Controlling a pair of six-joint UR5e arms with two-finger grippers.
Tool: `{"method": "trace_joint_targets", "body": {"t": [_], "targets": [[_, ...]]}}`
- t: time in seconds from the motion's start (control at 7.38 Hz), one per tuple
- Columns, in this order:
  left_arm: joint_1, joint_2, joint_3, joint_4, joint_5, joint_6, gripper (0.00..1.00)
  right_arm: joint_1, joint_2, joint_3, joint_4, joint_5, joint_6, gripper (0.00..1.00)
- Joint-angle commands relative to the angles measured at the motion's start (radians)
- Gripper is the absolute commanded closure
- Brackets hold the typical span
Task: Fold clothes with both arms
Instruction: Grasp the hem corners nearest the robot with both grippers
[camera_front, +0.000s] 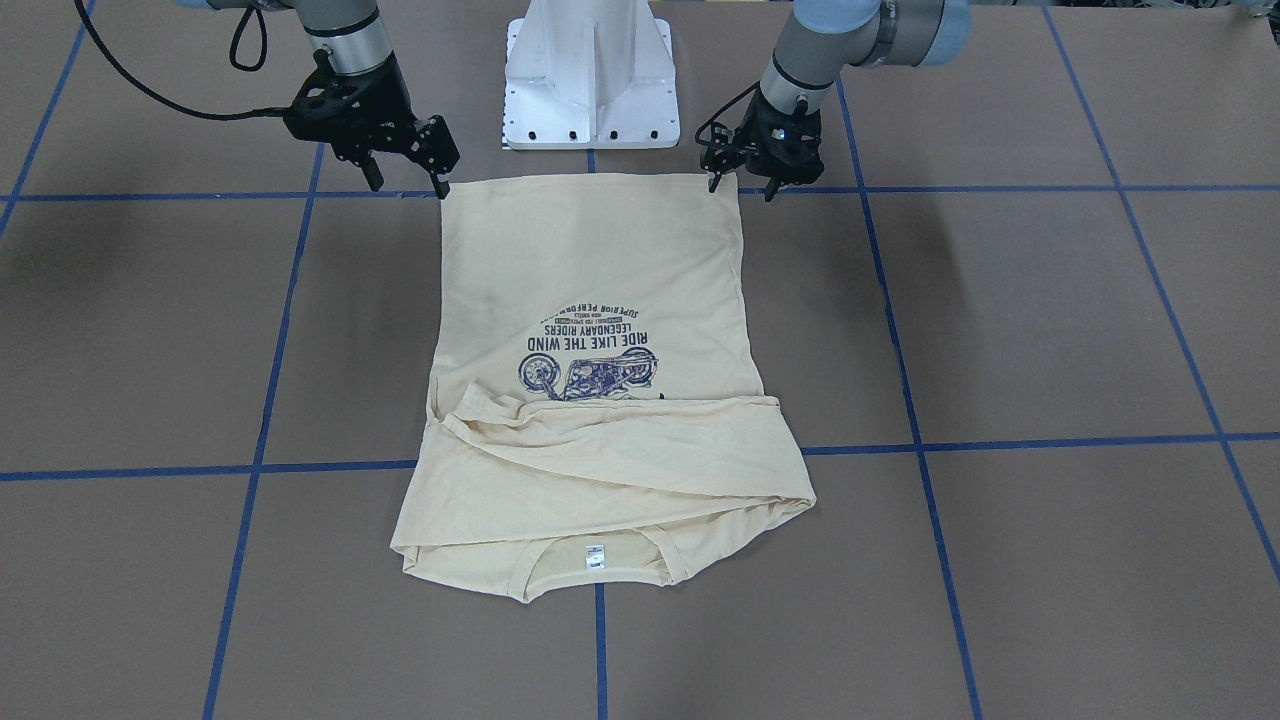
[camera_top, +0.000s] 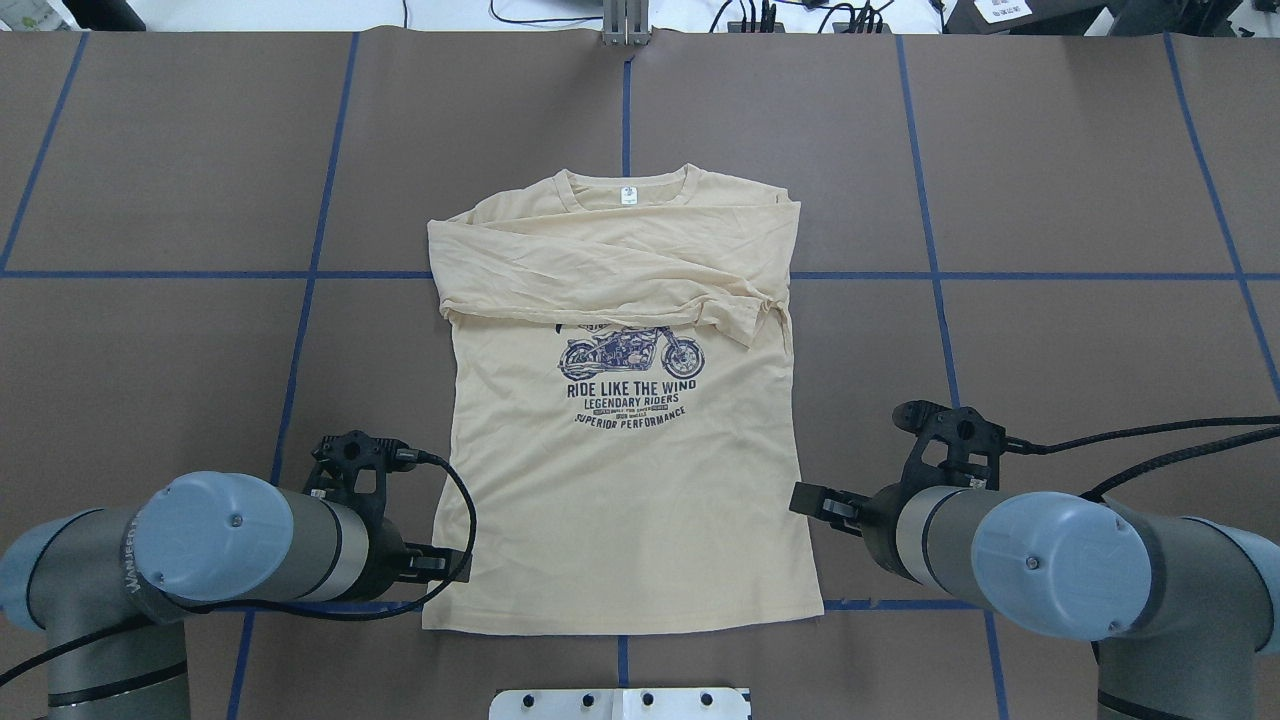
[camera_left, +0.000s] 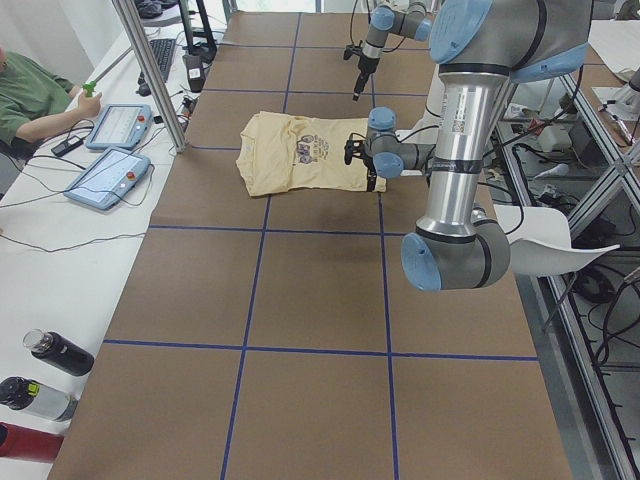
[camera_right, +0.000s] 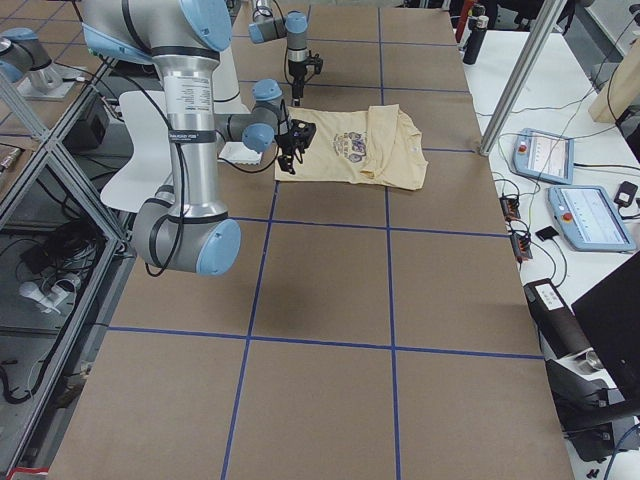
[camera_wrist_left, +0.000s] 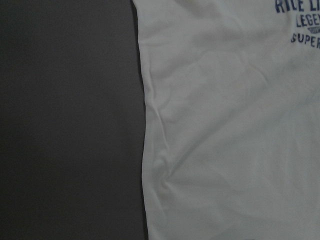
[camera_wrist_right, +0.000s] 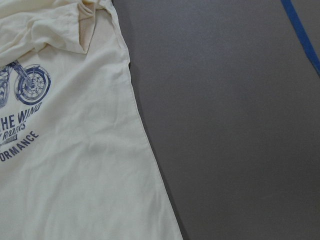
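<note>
The clothes are one cream T-shirt (camera_front: 600, 290) lying flat, print up, hem toward the robot's base. Both sleeves are folded across the chest (camera_top: 610, 265), and the neck label (camera_front: 595, 556) is at the far end. My left gripper (camera_front: 742, 186) hangs open over one hem corner, its fingers astride the corner. My right gripper (camera_front: 406, 185) is open at the other hem corner, with one fingertip (camera_front: 441, 190) right at the cloth's edge. In the overhead view the arms (camera_top: 250, 545) (camera_top: 1000, 550) hide most of both grippers. Each wrist view shows a side edge of the shirt (camera_wrist_left: 235, 125) (camera_wrist_right: 65, 165) and part of the print.
The white base pedestal (camera_front: 590, 80) stands just behind the hem. Blue tape lines (camera_front: 1000, 440) cross the brown table. A side bench holds two control tablets (camera_left: 120, 125), a metal post (camera_left: 150, 70) and bottles (camera_left: 55, 352); a seated person's arm (camera_left: 40, 105) rests there.
</note>
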Motion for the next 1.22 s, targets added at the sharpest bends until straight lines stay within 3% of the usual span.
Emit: {"method": "trace_joint_targets", "body": {"t": [0.0,0.41,0.81,1.08], "targets": [[0.048,0.007,0.003,-0.001,0.005,-0.04,0.35,-0.002,0.0,0.002,0.0,-0.002,0.0,0.0],[0.077,0.007,0.007,-0.001,0.002,-0.066,0.48,-0.002,0.0,0.002,-0.002,-0.004,0.0,0.0],[0.082,0.004,0.028,-0.001,0.001,-0.066,0.49,-0.005,-0.001,0.002,-0.002,-0.004,0.0,0.0],[0.082,0.001,0.026,0.0,0.001,-0.068,0.66,-0.008,-0.001,0.002,-0.003,-0.004,0.002,0.0]]}}
